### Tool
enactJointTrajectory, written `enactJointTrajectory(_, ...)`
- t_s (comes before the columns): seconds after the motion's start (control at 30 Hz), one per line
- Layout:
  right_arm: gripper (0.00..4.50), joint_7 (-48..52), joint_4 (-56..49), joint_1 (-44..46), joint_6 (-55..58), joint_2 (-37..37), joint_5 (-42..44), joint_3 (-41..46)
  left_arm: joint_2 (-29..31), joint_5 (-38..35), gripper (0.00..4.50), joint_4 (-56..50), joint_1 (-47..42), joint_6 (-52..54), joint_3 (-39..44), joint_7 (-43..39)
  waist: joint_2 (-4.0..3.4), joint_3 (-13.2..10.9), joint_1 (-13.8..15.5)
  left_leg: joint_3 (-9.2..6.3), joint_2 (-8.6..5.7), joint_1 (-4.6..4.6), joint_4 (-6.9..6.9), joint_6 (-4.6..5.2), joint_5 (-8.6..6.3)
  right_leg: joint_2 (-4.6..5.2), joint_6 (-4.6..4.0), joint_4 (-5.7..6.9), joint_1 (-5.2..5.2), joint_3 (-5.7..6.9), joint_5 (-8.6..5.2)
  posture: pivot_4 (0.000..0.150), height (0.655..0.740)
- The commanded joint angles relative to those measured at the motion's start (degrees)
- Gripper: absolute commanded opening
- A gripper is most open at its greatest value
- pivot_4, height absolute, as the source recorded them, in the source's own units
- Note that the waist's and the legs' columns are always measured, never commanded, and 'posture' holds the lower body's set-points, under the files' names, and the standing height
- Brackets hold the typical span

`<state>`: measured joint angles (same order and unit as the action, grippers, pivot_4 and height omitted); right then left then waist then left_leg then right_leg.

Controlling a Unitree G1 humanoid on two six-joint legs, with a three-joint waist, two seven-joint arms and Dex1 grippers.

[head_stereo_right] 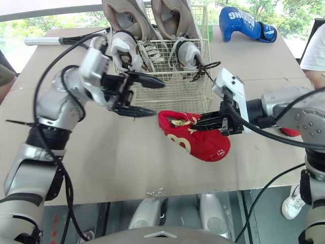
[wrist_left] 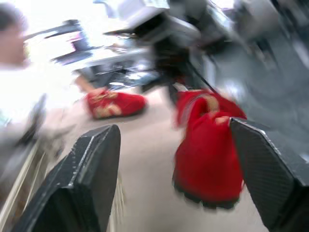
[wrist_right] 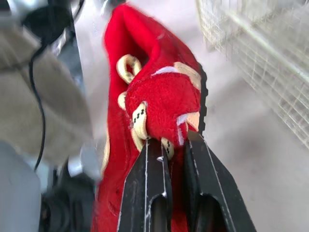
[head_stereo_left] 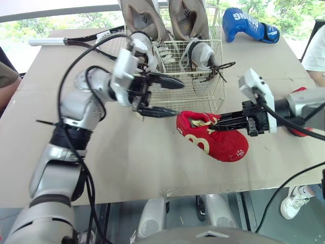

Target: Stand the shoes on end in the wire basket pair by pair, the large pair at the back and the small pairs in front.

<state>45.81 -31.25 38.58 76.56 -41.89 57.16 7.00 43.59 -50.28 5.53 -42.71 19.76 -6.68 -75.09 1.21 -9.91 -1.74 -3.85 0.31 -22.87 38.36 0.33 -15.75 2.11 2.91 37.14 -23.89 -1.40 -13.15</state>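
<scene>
The right gripper (head_stereo_left: 216,122) was clamped on the tongue of the red shoe (head_stereo_left: 221,145) on the near side of the wire basket (head_stereo_left: 195,89), which held the large tan pair (head_stereo_left: 147,18), while the left gripper (head_stereo_left: 177,98) hung with fingers apart just left of that shoe.

The red shoe (head_stereo_left: 223,145), which the right gripper (head_stereo_left: 212,123) is clamping by its tongue, is showing a large white figure on its side, just under the closed jaws; it is looking like an 8. A smaller white mark, farther from the tips of these jaws, is appearing too small to read. The blue boxing glove (head_stereo_left: 249,25), well beyond both pairs of jaws, is carrying white capitals, and only the ending "ING" is reading clearly. The tan shoe (head_stereo_left: 143,18), beyond the spread jaws of the left gripper (head_stereo_left: 170,96), is bearing a small dark logo without readable letters.
</scene>
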Motion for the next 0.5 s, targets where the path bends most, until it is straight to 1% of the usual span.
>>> enactJointTrajectory(0.03,0.00,-8.51,-5.46,-3.80,-8.90,7.95,4.38,9.25,2.63,-8.22,3.96,-9.72,8.34,10.82,10.72,10.82,-0.01,0.00,-0.19,-0.18,0.07,0.12,0.02,0.00,-0.01,0.02,0.00,0.03,0.09,-0.03,0.00,0.150,0.7400)
enactJointTrajectory(0.07,0.00,-10.62,-6.64,-4.68,-11.93,10.71,3.82,9.76,2.51,-10.91,3.96,-13.39,12.14,12.92,14.19,15.02,0.02,0.02,-0.70,-0.24,0.00,0.14,0.00,0.00,0.00,0.03,0.01,0.02,0.09,-0.06,0.00,0.150,0.7400)
enactJointTrajectory(0.13,0.00,-13.14,-7.96,-5.73,-18.39,15.67,1.61,9.24,2.44,-15.32,3.96,-20.87,19.98,16.42,19.97,21.58,0.00,0.00,-0.61,-0.26,0.06,0.21,0.00,-0.01,-0.01,0.06,0.01,0.12,0.08,-0.15,-0.01,0.150,0.7400)
enactJointTrajectory(0.17,0.00,-14.30,-7.73,-5.41,-22.22,17.94,-1.40,7.60,2.44,-15.51,3.96,-24.65,24.48,16.75,22.17,23.43,0.05,0.02,-0.56,-0.28,0.05,0.20,0.00,-0.02,0.00,0.10,0.01,0.14,0.06,-0.15,-0.01,0.150,0.7400)
enactJointTrajectory(0.2,0.00,-15.82,-7.00,-4.30,-26.59,19.70,-6.44,4.53,1.87,-15.43,3.96,-27.69,28.94,16.73,24.42,25.41,0.04,0.02,-0.53,-0.32,0.05,0.20,0.02,-0.04,0.01,0.10,0.01,0.14,0.06,-0.12,-0.01,0.150,0.7400)
enactJointTrajectory(0.23,0.00,-16.74,-6.41,-3.62,-29.73,20.74,-10.17,2.29,1.32,-15.37,3.96,-29.77,31.86,16.70,25.91,27.00,0.01,0.02,-0.46,-0.30,0.05,0.22,0.02,-0.05,0.01,0.13,0.01,0.16,0.06,-0.14,-0.01,0.150,0.7400)
enactJointTrajectory(0.27,0.00,-16.54,-5.62,-2.57,-31.85,22.24,-11.64,0.15,0.66,-15.62,3.96,-31.36,34.94,16.64,27.60,28.27,0.01,0.02,-0.23,-0.26,0.01,0.27,0.00,-0.07,0.02,0.14,0.01,0.19,0.07,-0.17,-0.01,0.150,0.7400)
enactJointTrajectory(0.3,0.00,-15.82,-4.71,-1.78,-33.88,23.61,-12.72,-1.82,0.27,-14.72,3.96,-32.87,37.76,16.06,28.59,28.51,0.02,0.03,-0.24,-0.28,-0.02,0.27,0.00,-0.14,0.06,0.14,0.00,0.20,0.08,-0.14,-0.01,0.150,0.7400)
enactJointTrajectory(0.37,0.00,-16.75,0.40,0.21,-42.35,28.15,-20.49,-7.72,-1.23,-11.89,3.96,-34.97,43.83,13.90,30.64,28.51,0.01,0.03,-0.53,-0.26,-0.03,0.32,-0.01,-0.30,0.15,0.14,-0.01,0.22,0.08,-0.16,-0.01,0.150,0.7400)
enactJointTrajectory(0.43,0.00,-18.12,7.29,1.27,-52.95,32.01,-30.39,-13.38,-3.09,-10.01,3.96,-35.80,47.41,11.65,32.59,29.13,0.05,0.06,-0.34,0.02,-0.13,0.53,-0.13,-0.31,0.16,0.13,-0.02,0.28,0.13,-0.29,-0.02,0.150,0.7400)
enactJointTrajectory(0.5,0.00,-16.19,14.44,0.74,-63.57,34.60,-36.33,-16.90,-4.02,-8.46,3.96,-35.69,49.62,9.84,34.08,28.61,0.08,0.07,-0.13,0.14,-0.13,0.53,-0.13,-0.32,0.16,0.06,-0.04,0.29,0.14,-0.21,-0.02,0.150,0.7400)
